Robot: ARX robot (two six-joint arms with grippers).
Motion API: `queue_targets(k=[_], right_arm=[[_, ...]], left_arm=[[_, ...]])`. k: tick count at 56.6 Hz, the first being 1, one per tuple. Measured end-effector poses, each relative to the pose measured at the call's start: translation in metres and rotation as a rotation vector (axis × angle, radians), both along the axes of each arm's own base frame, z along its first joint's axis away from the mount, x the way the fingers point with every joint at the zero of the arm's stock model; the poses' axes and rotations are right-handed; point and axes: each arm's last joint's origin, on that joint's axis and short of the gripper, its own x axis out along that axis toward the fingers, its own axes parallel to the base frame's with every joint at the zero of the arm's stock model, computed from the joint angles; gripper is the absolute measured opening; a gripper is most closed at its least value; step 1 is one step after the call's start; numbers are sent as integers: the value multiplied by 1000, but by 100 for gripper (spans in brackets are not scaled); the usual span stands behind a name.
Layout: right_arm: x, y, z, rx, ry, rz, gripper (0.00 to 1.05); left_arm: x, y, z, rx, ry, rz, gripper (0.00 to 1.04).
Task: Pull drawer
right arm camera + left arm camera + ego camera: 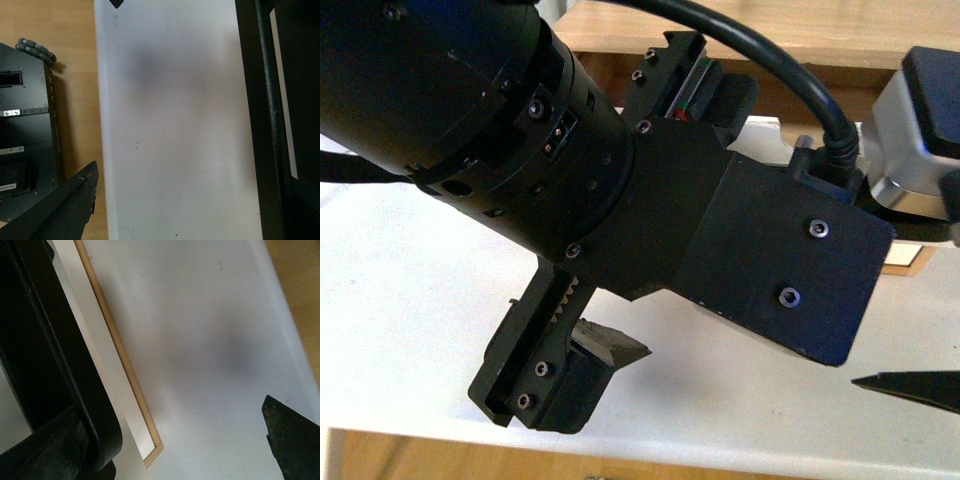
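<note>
While the left arm (pixel 470 100) is filling most of the front view, the drawer (pixel 92 340) is sitting at the far edge of the white tabletop (pixel 200 340), largely hidden behind that arm. Its long black bar handle (pixel 50 365) is running along the white front. A light wood edge (pixel 125 370) is lying between that front and the bare tabletop. The left gripper (pixel 167 447) is hovering over this far edge with its fingers (pixel 290 440) spread wide apart, clamping nothing. One finger is showing just beside the handle's curved end, but I cannot tell whether they are touching. The right gripper (pixel 170 215) is hanging over the tabletop further right. Its one clear finger (pixel 60 210) is standing far off to the side with bare tabletop beside it, so the jaws are reading as apart. Wooden floor (pixel 50 25) is showing past the tabletop's near edge.
</note>
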Motion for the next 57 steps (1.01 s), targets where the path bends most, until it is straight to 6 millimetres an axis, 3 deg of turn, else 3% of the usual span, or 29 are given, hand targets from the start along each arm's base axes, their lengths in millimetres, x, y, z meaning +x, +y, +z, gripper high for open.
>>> queue_targets(k=[13, 34, 41, 57], right_arm=[[-6, -3, 6, 56, -16, -17, 96], [-6, -20, 39, 192, -127, -87, 96], [-6, -25, 52, 238, -200, -125, 96], [-14, -44, 81, 396, -406, -272, 96]], left_arm=[[-1, 1, 1, -62, -25, -24, 98], [1, 9, 34, -208, -110, -5, 98], [7, 19, 48, -261, -127, 36, 98], [25, 61, 78, -482, -270, 263, 98]])
